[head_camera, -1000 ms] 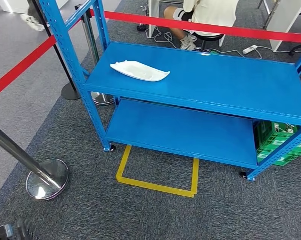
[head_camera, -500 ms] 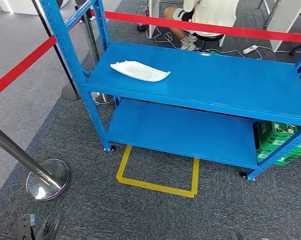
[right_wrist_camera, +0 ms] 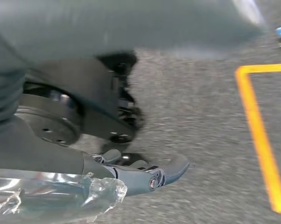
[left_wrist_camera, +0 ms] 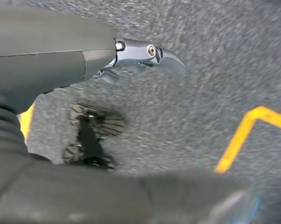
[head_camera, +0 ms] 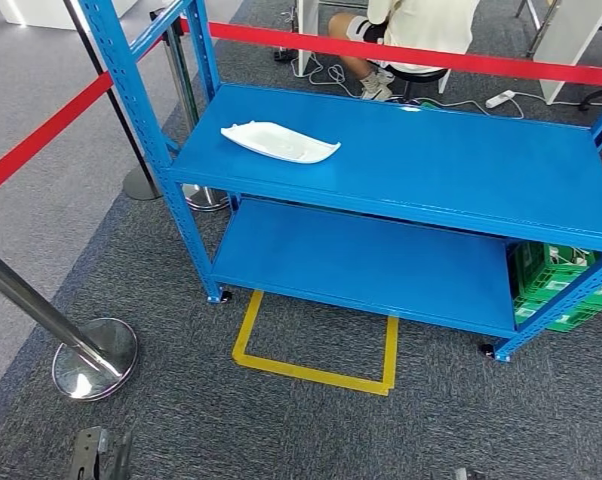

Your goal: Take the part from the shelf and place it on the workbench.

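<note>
one white part (head_camera: 280, 141) lies on the blue shelf (head_camera: 449, 165), head view.

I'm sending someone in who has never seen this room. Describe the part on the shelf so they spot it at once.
Find the blue metal shelf behind the yellow floor marking. On its upper board, toward the left end, lies the part, a flat white piece, long and tapering to a point on the right. It is the one object on that board, bright white against the blue.
</note>
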